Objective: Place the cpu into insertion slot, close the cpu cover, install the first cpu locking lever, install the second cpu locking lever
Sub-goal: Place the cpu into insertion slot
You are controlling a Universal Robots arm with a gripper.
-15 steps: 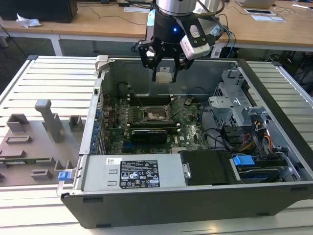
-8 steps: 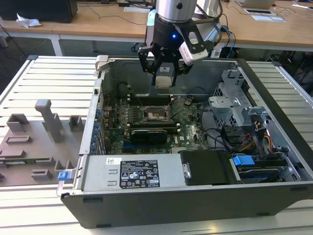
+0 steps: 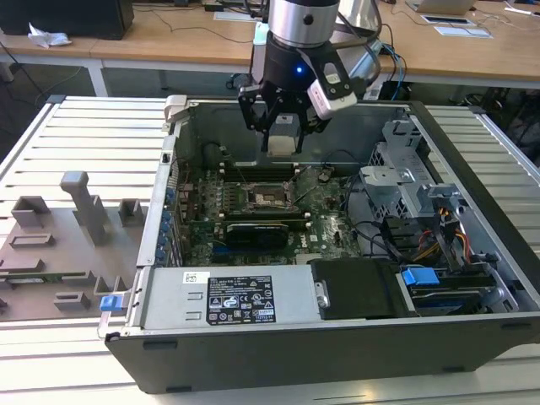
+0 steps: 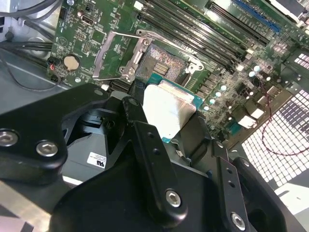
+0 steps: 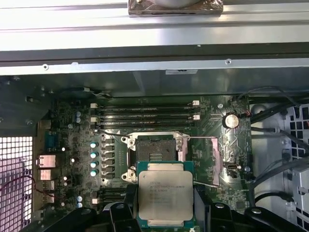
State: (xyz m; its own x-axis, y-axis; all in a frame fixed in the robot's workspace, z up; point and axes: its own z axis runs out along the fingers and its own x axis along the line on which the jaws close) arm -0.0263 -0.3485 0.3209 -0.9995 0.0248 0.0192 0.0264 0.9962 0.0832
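My gripper (image 3: 283, 142) hangs over the open computer case, shut on the cpu (image 3: 283, 128), a flat silver chip with a green rim. In both wrist views the cpu (image 5: 165, 193) (image 4: 169, 108) sits level between the black fingers (image 4: 145, 140), a little to one side of and above the insertion slot (image 5: 155, 147) (image 4: 164, 63). The dark square slot (image 3: 270, 198) lies bare on the green motherboard. The cpu cover (image 5: 218, 162) (image 4: 113, 55) is swung open beside the slot. Thin wire levers (image 5: 200, 138) stand loose next to it.
Long black memory slots (image 5: 147, 112) run just beyond the socket. The case walls (image 3: 160, 211) ring the board, with a power supply (image 3: 245, 299) along the near edge, and a drive cage (image 3: 396, 181) and cables (image 3: 439, 245) at the exterior view's right. A grey fixture (image 3: 59, 245) lies outside at the left.
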